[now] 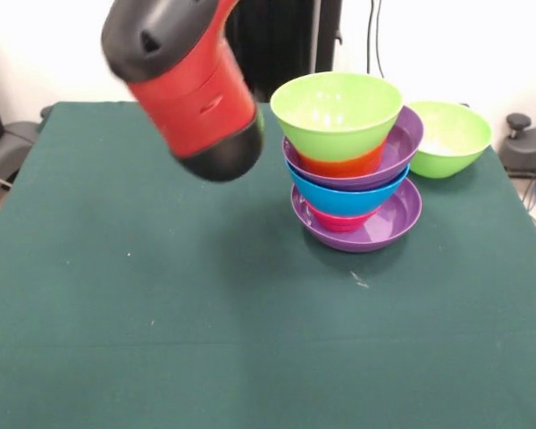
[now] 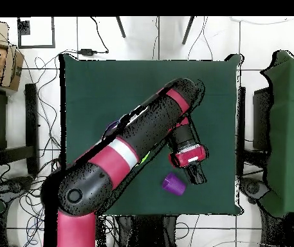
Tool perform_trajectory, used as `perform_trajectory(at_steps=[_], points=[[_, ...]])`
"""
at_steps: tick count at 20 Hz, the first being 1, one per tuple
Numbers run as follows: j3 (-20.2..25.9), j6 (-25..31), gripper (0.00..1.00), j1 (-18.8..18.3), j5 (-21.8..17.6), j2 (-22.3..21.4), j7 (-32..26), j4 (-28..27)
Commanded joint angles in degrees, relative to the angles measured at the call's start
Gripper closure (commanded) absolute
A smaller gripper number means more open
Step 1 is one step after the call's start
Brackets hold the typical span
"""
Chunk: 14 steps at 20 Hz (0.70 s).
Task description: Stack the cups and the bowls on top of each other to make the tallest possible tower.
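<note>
Standing at about two o'clock from the middle of the green table point(image 1: 161, 340) in the front view, the tower point(image 1: 353, 170) is built on a wide purple bowl point(image 1: 402, 214). Above that base come a small red-pink bowl point(image 1: 339, 221), a large blue bowl point(image 1: 344, 198), a second purple bowl point(image 1: 406, 143), an orange bowl point(image 1: 339, 164) and a lime green bowl point(image 1: 335, 112) on top. The second lime green bowl point(image 1: 451, 136) sits on the table just beside the tower at its two o'clock.

The red and black arm point(image 1: 192, 85) hangs at the tower's nine o'clock, clear of it.

In the overhead view a purple cup point(image 2: 173, 184) lies near the table's six o'clock edge, just at seven o'clock of the end effector point(image 2: 197, 173). Whether the end effector is released or clenched I cannot tell.
</note>
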Motion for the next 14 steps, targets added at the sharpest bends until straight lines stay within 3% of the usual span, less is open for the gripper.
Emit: perform_trajectory(at_steps=[1,14], points=[[11.7,0.1,1.00,-2.4,6.6,5.8,-1.8,-11.0],[11.0,1.7,1.00,-3.1,8.2,7.0,-1.6,-14.5]])
